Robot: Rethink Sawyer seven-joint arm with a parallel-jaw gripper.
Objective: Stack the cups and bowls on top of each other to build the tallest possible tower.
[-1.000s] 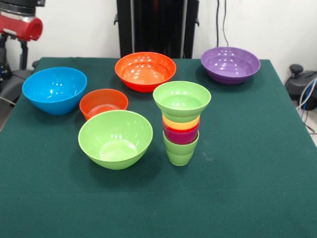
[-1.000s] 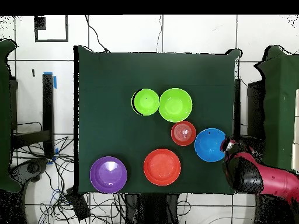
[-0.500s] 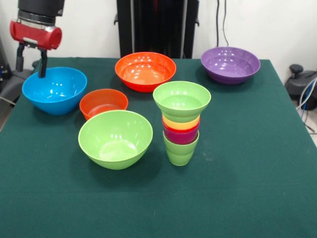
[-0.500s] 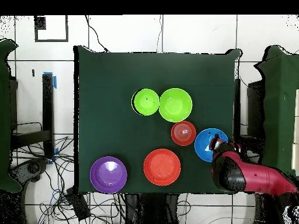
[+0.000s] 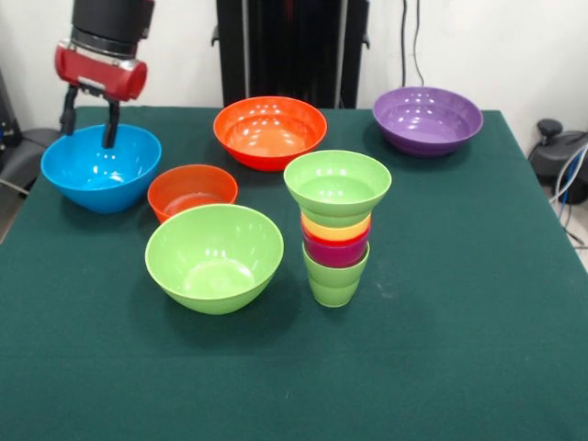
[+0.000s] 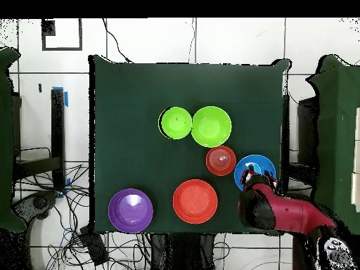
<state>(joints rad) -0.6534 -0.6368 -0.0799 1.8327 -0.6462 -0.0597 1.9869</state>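
Tower (image 5: 336, 230): stands near the middle of the counter (image 5: 441, 303), just beside the large light-green bowl (image 5: 214, 256). It is nested tumblers, a green one at the base, then red-purple and yellow bands, with a small light-green bowl (image 5: 337, 186) seated upright on top.

Tool (image 5: 89, 118): open, its two dark fingers (image 5: 111, 123) pointing down and set apart. In the front view they hang over the far rim of the blue bowl (image 5: 101, 166). Both fingers appear to be over the bowl's opening, though whether either touches the plastic cannot be told.

Step in hand: judged to be a rim pinch on the blue bowl, to carry it to the tower.

How to do it well: bring the fingers down squarely astride the wall before closing. Close firmly, as glossy plastic is likely to slip. Lift straight up so the bowl does not knock the small orange-red bowl (image 5: 192, 190) just beside it.

Placement: the blue bowl is far wider than the small bowl on top, so it needs centring and a level release, or it may tip the column.

Other bowls: the orange bowl (image 5: 270, 131) and purple bowl (image 5: 427, 119) sit at the far side, well apart from the tower.
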